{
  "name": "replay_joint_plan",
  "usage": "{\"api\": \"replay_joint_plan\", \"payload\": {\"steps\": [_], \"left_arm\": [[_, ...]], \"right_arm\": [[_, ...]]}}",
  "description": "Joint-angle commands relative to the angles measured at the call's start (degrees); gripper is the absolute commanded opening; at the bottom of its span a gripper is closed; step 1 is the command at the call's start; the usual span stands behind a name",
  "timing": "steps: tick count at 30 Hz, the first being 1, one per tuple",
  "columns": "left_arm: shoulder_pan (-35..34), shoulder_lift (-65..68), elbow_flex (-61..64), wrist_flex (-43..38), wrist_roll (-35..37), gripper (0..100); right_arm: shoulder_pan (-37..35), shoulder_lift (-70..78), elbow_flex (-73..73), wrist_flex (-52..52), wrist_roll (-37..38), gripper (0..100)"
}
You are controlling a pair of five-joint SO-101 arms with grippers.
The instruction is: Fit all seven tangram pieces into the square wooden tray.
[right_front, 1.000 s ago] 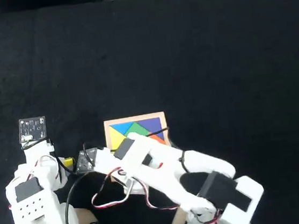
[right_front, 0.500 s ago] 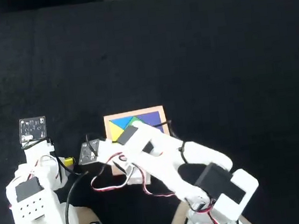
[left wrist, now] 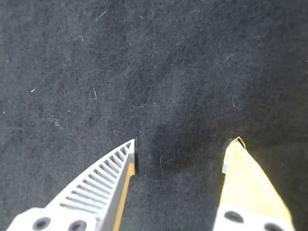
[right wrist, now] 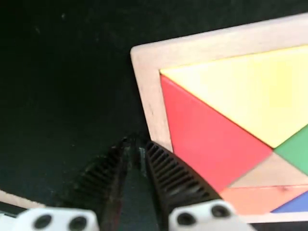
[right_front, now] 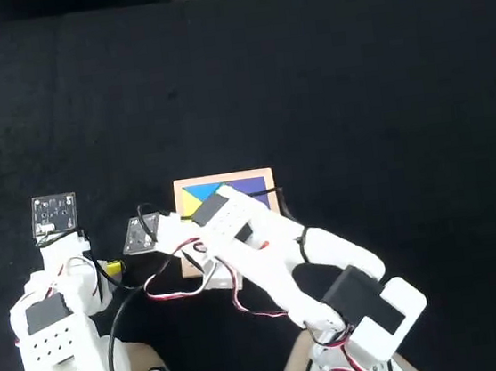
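While the right hand (right wrist: 138,146), nearly closed, sat against its rim, the square wooden tray (right_front: 222,178) had slid toward 12 o'clock; the left hand (left wrist: 185,143) hung wide over the worktop (left wrist: 144,57).

Readable text: none | numbers: none | wrist board (right_front: 54,214): specks, perhaps print, too small to tell

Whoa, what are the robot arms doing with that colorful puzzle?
The right arm is stretched over the wooden tray, and the right tool is shut at the tray's rim, close to the red triangle and yellow triangle. The coloured pieces you can see lie flat inside the tray. The left tool is off to the side, open above the black cloth, holding nothing.
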Motion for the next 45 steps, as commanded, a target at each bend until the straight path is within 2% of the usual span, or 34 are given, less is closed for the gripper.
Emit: {"api": "replay_joint_plan", "payload": {"steps": [1, 5, 8, 11, 14, 22, 26, 30, 33, 36, 38, 41, 45], "left_arm": [[0.31, -0.62, -0.4, -0.44, -0.09, 29], [0.75, -0.62, -0.4, -0.62, -0.09, 29], [0.92, -0.62, -0.57, -0.79, -0.09, 29], [2.07, -0.62, -0.57, -2.02, -0.09, 29], [4.26, -0.62, -1.01, -4.04, 2.37, 29], [13.23, -0.09, -15.87, -3.43, 11.78, 29], [15.69, -1.05, -25.45, 7.47, 14.15, 29], [12.26, -5.45, -41.01, 22.24, 19.25, 29], [12.35, -10.29, -46.99, 28.84, 21.8, 29], [16.13, -14.51, -43.21, 27.69, 21.1, 29], [16.92, -17.32, -35.3, 22.95, 20.92, 29], [14.64, -21.1, -21.05, 13.89, 20.75, 29], [11.03, -27.34, -6.81, 6.95, 20.75, 23]], "right_arm": [[0.97, -1.01, -3.91, 4.4, 0.53, 1.1], [2.2, -6.99, -11.47, 17.23, 0.18, 1.1], [7.56, -17.89, -20.79, 23.65, 0.0, 1.1], [15.74, -27.74, -29.32, 23.74, -3.6, 1.1], [23.56, -30.73, -33.1, 23.21, -9.76, 1.1], [38.68, -29.76, -28.44, 18.64, -19.69, 1.1], [40.09, -38.55, -27.82, 23.65, -21.45, 1.1], [40.18, -50.86, -22.81, 24.97, -19.34, 1.1], [40.44, -59.12, -14.9, 22.86, -18.9, 1.2], [40.53, -67.12, -4.7, 17.41, -20.84, 1.4], [40.62, -72.75, 3.12, 13.19, -23.21, 1.2], [41.85, -81.8, 15.52, 6.42, -23.56, 1.2], [49.49, -95.6, 30.81, -2.81, -23.65, 1.5]]}}
